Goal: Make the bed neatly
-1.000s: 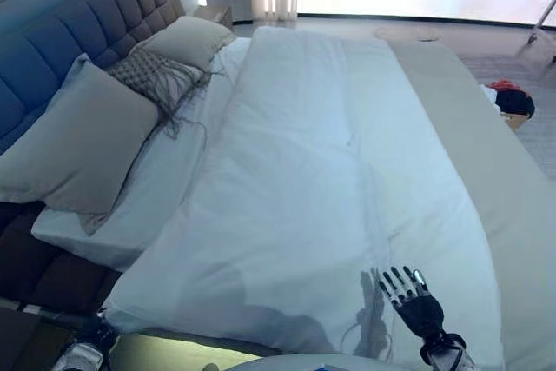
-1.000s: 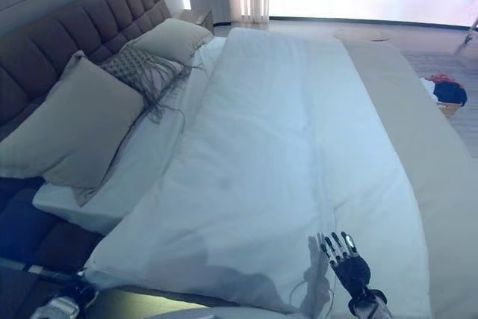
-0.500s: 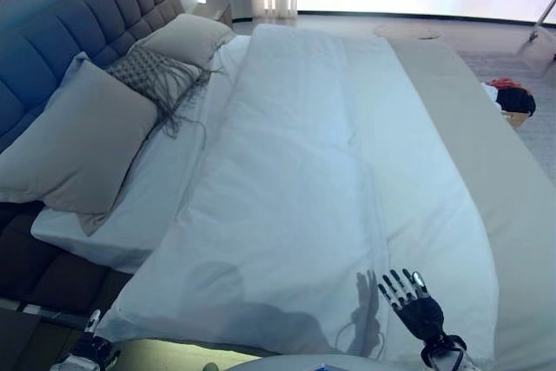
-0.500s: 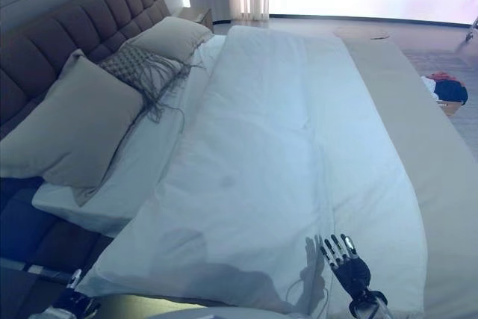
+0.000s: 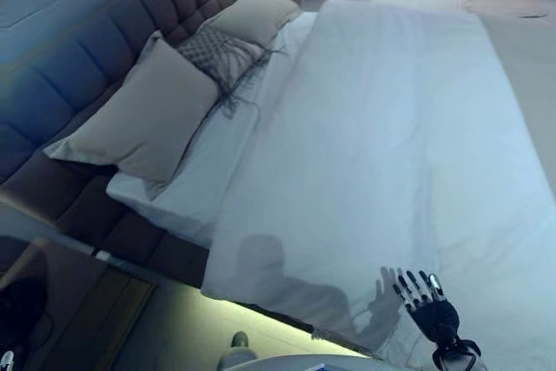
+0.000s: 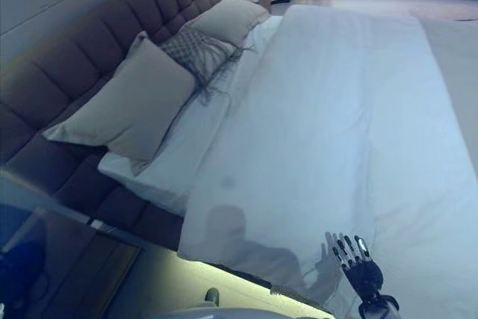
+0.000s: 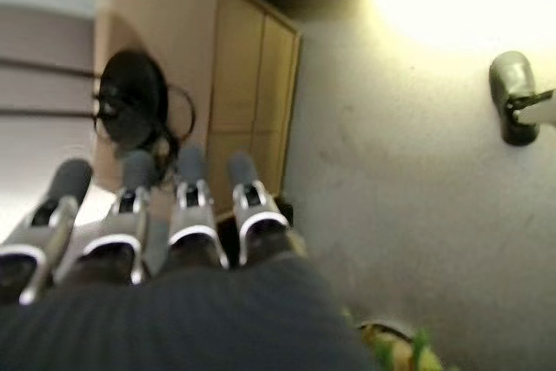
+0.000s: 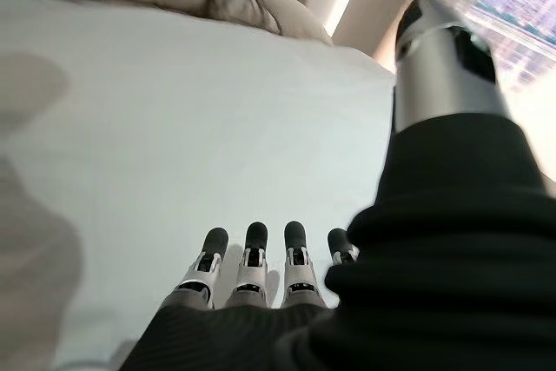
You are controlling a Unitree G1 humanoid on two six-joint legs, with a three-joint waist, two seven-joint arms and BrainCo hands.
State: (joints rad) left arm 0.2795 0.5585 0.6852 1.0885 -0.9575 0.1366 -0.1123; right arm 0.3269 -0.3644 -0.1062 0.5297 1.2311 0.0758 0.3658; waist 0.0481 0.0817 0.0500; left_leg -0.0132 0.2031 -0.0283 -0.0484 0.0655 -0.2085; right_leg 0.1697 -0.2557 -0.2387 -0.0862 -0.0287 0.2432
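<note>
The white duvet (image 5: 391, 128) looks soft, light and floppy; best pinched along its near edge, lower frame. The right hand (image 5: 432, 308) hovers over it, fingers straight, holding nothing. The left hand (image 7: 156, 215) is likewise relaxed and empty.

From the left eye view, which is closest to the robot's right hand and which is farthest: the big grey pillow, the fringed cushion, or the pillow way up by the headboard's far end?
Measured from the right hand, at the white duvet's near edge:
1. Big grey pillow, up and to the left.
2. Fringed cushion, just beyond it.
3. Far pillow, near the headboard's far end.
</note>
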